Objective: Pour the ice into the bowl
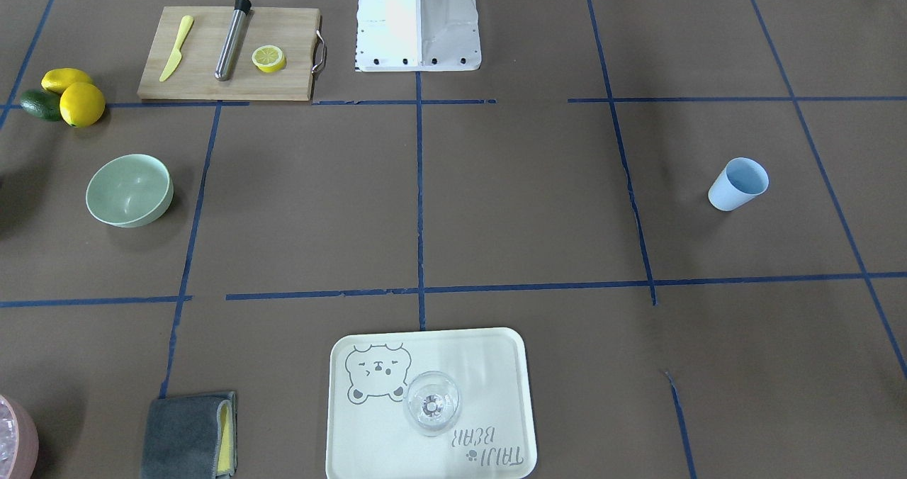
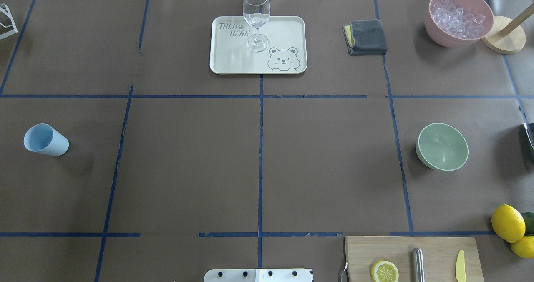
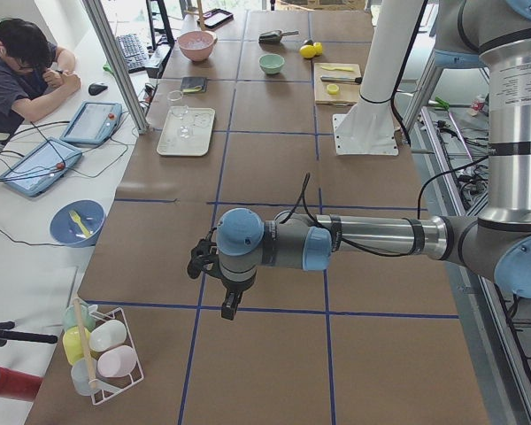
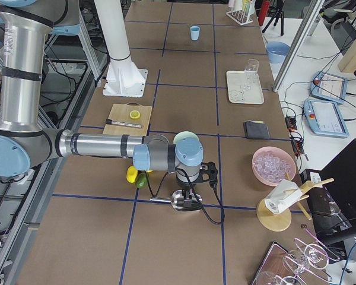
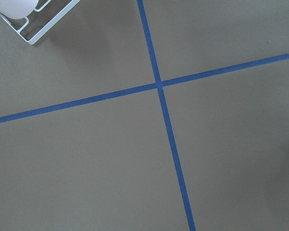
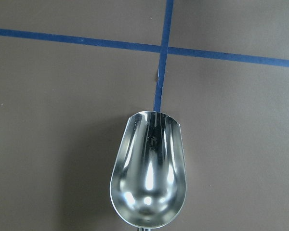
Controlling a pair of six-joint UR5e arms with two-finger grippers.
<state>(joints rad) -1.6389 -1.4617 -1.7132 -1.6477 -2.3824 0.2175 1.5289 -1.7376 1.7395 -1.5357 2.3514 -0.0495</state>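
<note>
The mint-green bowl (image 2: 442,146) stands empty on the table's right half; it also shows in the front view (image 1: 129,190). The ice (image 2: 458,16) fills a pink container (image 2: 442,38) at the far right corner. My right gripper (image 4: 190,189) shows in the exterior right view, low over a metal scoop (image 4: 181,200) between the bowl (image 4: 181,139) and the pink container. The right wrist view shows the scoop (image 6: 149,178) empty; no fingers show, so I cannot tell its state. My left gripper (image 3: 229,305) hangs over bare table at the left end; I cannot tell its state.
A light blue cup (image 2: 45,140) stands at the left. A wine glass (image 2: 256,15) stands on a cream tray (image 2: 233,63) at the far middle, a grey cloth (image 2: 366,36) beside it. A cutting board (image 2: 434,248) and lemons (image 2: 507,222) lie near right. A cup rack (image 3: 102,350) stands beyond my left gripper.
</note>
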